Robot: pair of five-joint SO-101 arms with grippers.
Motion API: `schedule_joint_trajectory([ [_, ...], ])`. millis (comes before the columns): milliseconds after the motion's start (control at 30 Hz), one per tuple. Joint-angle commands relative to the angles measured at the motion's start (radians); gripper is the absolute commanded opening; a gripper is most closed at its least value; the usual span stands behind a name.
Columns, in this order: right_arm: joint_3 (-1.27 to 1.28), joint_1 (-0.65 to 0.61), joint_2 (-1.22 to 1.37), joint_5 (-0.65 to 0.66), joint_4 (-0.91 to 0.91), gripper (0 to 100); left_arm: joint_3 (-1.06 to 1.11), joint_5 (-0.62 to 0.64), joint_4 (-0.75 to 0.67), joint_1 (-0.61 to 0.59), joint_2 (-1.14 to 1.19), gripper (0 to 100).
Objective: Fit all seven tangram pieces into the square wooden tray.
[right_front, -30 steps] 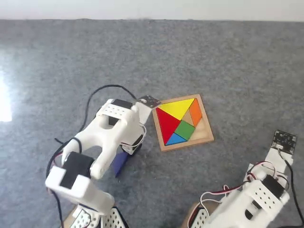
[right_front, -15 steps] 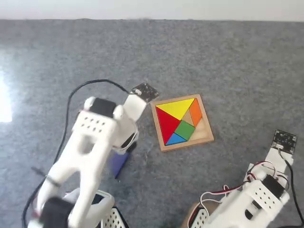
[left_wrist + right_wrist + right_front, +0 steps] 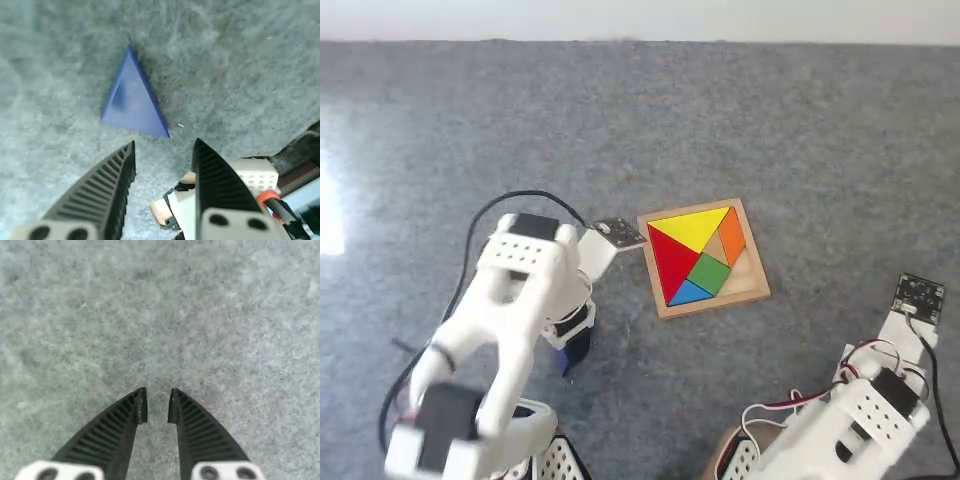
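Blue triangle [image 3: 132, 97] lies flat on the grey mat [image 3: 470, 120] at about 8 o'clock from the square wooden tray [image 3: 715, 303]. It is just ahead of the left gripper [image 3: 164, 145], whose fingers are spread apart and clear of it. The right gripper [image 3: 157, 405], on the arm at the tray's 4 o'clock, hangs over the mat with its fingers drawn almost together.
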Motion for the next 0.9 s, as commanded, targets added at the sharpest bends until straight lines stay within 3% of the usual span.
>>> schedule_joint_trajectory([
  [0,-0.008,0.007,-0.022,0.014,-0.019,9.1,-0.007,-0.009,-0.089,0.003,0.135,18],
  [267,-0.008,0.007,-0.022,0.014,-0.019,9.1,-0.021,0.034,-0.207,0.021,0.334,18],
  [867,-0.008,0.007,-0.022,0.015,-0.019,9.1,-0.113,0.074,-0.207,-0.077,0.347,18],
])
